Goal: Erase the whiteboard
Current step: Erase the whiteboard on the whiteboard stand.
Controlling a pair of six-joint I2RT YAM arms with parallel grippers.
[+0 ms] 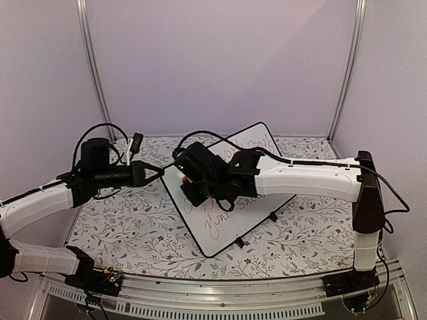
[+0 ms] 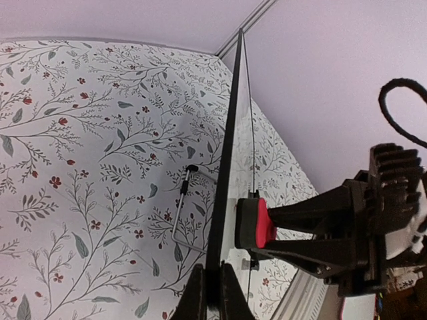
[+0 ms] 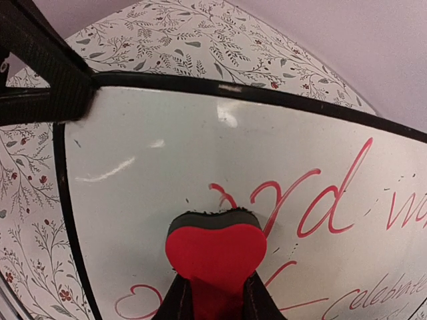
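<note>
The whiteboard [image 1: 253, 215] stands tilted at mid-table, glossy white with a black rim and red handwriting on it. My left gripper [image 1: 160, 171] is shut on its left rim; the left wrist view shows the rim [image 2: 227, 167] edge-on between the shut fingers [image 2: 213, 292]. My right gripper [image 1: 189, 181] is shut on a red eraser [image 1: 185, 179] with a dark felt face, pressed against the board's upper-left area. In the right wrist view the eraser [image 3: 217, 250] sits on the board [image 3: 153, 167] among red letters, gripper [image 3: 217, 298] behind it. The eraser also shows in the left wrist view [image 2: 257, 223].
The table has a floral-patterned cover [image 1: 127, 227]. Two small black feet [image 1: 272, 217] stick out at the board's lower right edge. A wire stand [image 2: 181, 210] lies behind the board. Lilac walls and metal posts [image 1: 97, 73] enclose the back and sides.
</note>
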